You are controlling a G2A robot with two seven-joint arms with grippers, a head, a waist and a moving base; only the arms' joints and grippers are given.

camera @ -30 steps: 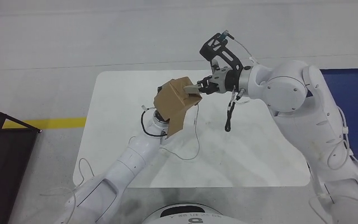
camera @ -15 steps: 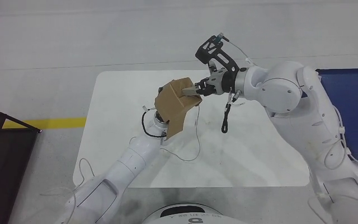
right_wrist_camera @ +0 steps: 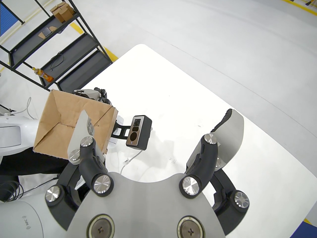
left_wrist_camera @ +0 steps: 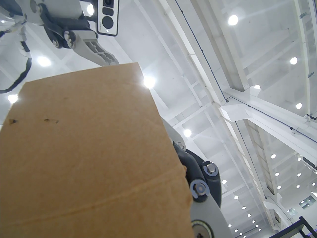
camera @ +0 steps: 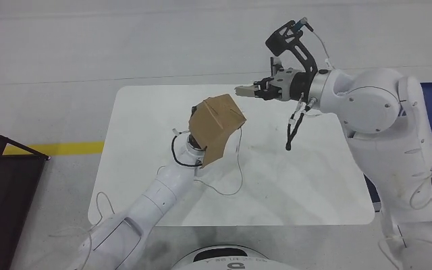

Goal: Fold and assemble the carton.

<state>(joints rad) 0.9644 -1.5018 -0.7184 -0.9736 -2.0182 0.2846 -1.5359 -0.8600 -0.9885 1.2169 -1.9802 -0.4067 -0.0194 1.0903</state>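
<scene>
Top view: brown cardboard carton aloft over white rounded table; right gripper well apart, beyond it.
Left wrist view: left gripper clamped on carton wall.
Right wrist view: right gripper spread wide, holding nothing. Carton mouth faces it; contents: 0 items.
Judged: between folds; next move calls for square approach to unfolded flap.

You have two glossy white arms with rounded shells: the left arm under the carton, the right arm off to its side. The right pincer has grey metal fingers, black links and round silver screws. Thin black cables loop at each wrist.
</scene>
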